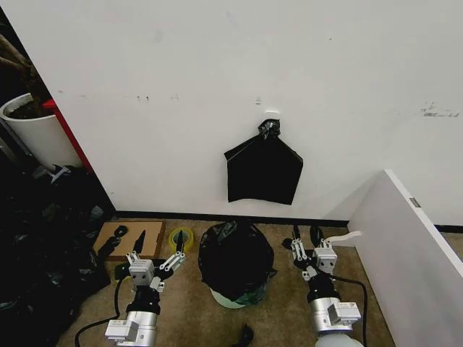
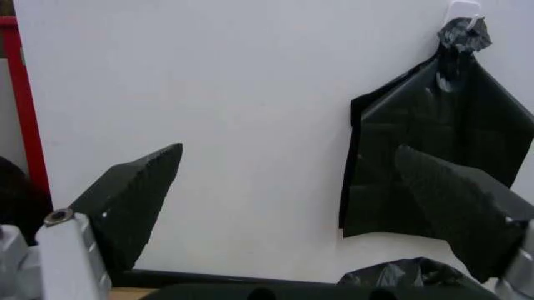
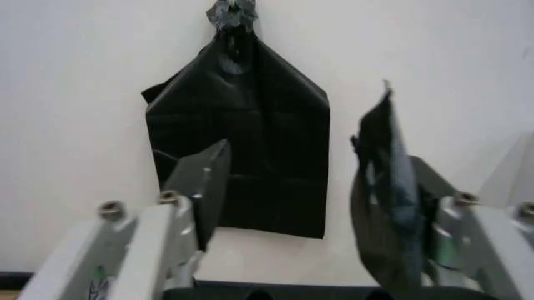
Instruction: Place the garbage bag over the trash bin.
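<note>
Two end effectors are in the head view: the left end effector [image 1: 158,249] and the right end effector [image 1: 307,241], each with two fingers spread apart. One trash bin [image 1: 228,298] stands on the floor between them, with one garbage bag [image 1: 236,259], black and crinkled, draped over it. One flat black bag [image 1: 263,170] with a knotted top hangs on the wall from one white hook [image 1: 270,116]. There is one roll of yellow tape [image 1: 181,236] and one piece of brown cardboard [image 1: 138,236] on the floor. One large white pot [image 1: 37,134] stands at the far left, and one white panel [image 1: 405,246] at the right.
</note>
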